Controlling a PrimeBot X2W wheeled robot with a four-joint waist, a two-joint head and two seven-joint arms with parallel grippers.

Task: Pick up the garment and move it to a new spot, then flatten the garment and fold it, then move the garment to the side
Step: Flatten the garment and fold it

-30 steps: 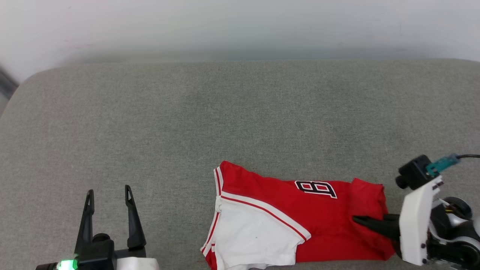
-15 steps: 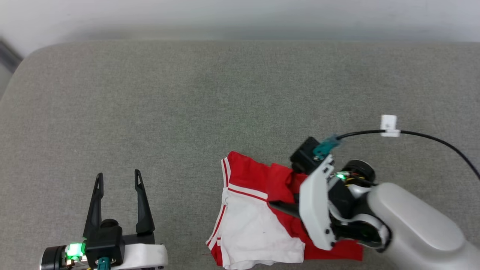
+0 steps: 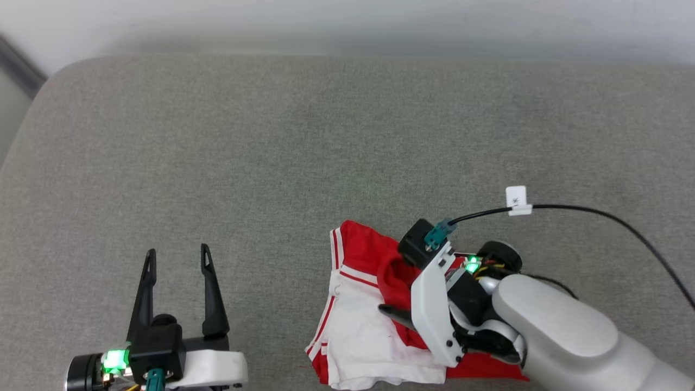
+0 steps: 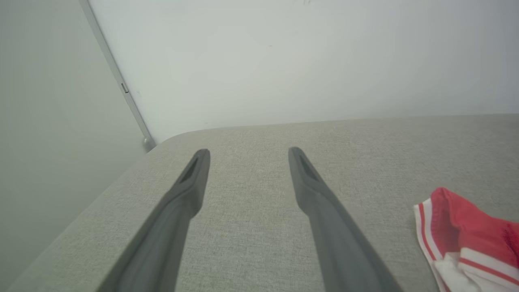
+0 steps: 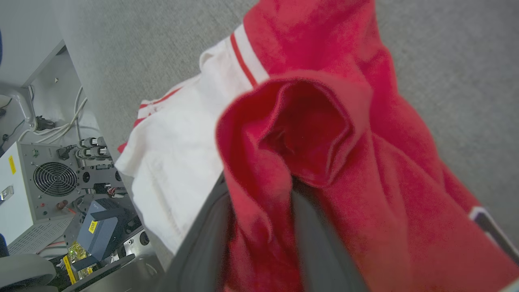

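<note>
Garment (image 3: 353,326) lies on grey surface (image 3: 271,163) by white wall (image 3: 347,21), bunched between fingers (image 5: 324,247) of right gripper (image 3: 386,311), grip unclear; left gripper (image 3: 176,255) wide.

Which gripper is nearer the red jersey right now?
Right. The right gripper is on the garment, red fabric bunched between its jaws; the left gripper sits apart, off to the garment's left, over the grey surface.

Red cloth of the shirt (image 5: 324,121) sat bunched between the jaws of the right gripper (image 5: 259,190), white sleeve left of it.
</note>
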